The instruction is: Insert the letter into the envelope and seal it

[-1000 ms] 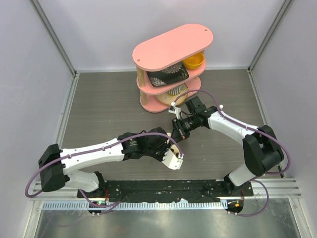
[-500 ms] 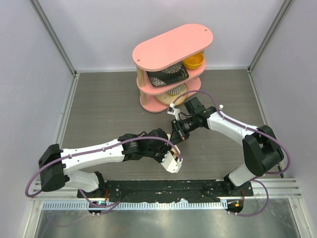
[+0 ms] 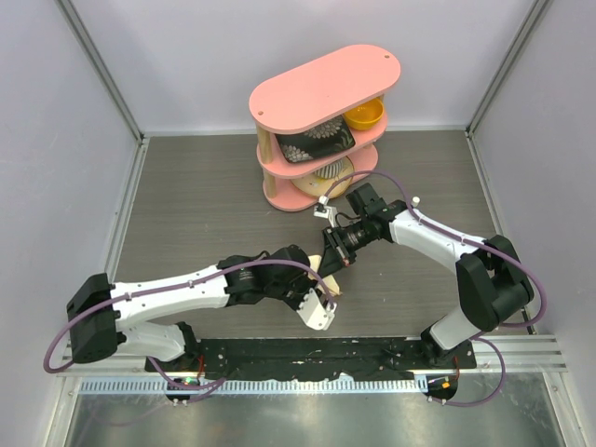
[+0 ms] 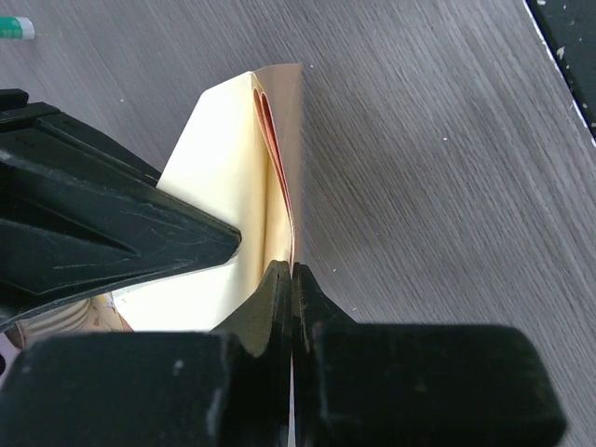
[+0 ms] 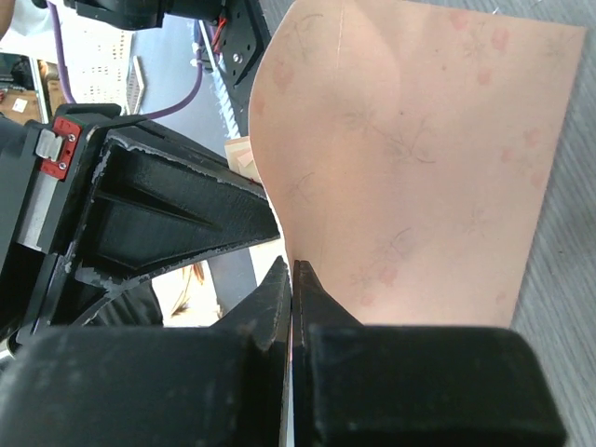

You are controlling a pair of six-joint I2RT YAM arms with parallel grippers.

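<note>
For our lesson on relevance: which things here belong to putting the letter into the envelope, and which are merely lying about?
In the job: letter, envelope, left gripper, right gripper.
Lying about: pink shelf, yellow bowl, patterned dish.

We're over a grey wood-grain tabletop [image 3: 196, 214], its streaks running left to right, evenly lit with only soft shadows. Plain pale lilac-grey walls close it in: back panel [image 3: 279, 47], left panel [image 3: 47, 149], right panel [image 3: 559, 140], joined by slim silver metal corner posts [image 3: 101, 67]. At the far centre stands a pink oval tiered wooden shelf [image 3: 326, 82]. On its upper tier sit a small yellow bowl [image 3: 364, 115] and a black patterned dish [image 3: 315, 144] (lower tier's contents too shaded to name). Along the near edge, a brushed silver metal sheet [image 3: 298, 421] catches a dull gleam.
</note>
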